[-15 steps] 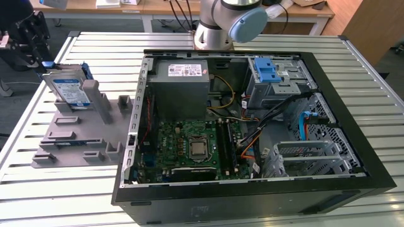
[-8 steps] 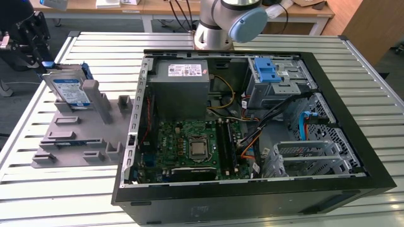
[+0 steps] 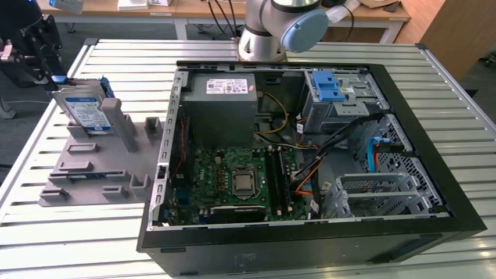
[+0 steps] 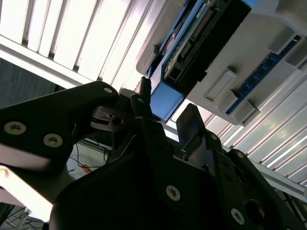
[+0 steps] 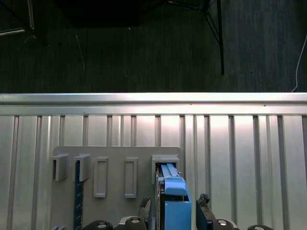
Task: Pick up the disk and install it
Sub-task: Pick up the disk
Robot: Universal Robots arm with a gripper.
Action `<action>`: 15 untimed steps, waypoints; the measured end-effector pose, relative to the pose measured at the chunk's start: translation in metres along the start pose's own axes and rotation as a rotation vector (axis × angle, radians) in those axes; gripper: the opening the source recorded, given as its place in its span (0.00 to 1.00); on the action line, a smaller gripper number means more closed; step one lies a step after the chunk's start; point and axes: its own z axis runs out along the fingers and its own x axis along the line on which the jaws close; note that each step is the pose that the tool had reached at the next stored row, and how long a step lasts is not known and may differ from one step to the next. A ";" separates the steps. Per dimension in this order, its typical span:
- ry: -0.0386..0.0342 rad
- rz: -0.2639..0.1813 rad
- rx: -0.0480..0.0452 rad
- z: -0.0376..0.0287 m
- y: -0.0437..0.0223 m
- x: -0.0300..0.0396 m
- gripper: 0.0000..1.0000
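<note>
A robotics lab or workshop: a slatted metal bench [image 3: 69,232] carries an opened computer case [image 3: 310,256] beside a robot arm [image 3: 268,35], wooden desks [image 3: 101,9] behind.

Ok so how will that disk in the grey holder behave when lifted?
The disk looks metal, so probably stiff and heavy for its size. It stands on edge in the grey holder, so it may tip once free. Its blue frame looks smooth, maybe slippery.

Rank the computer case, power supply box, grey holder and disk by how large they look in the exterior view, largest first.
1. computer case, by far the largest
2. grey holder
3. power supply box, close to the holder, so this order is unsure
4. disk, standing on edge in the holder and partly hidden by it
</note>
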 end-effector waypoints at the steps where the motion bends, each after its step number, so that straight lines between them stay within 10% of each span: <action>1: 0.0000 0.000 0.0001 0.0006 0.0000 0.0000 0.49; 15: -0.0002 0.000 0.0092 0.0160 0.0003 0.0004 0.49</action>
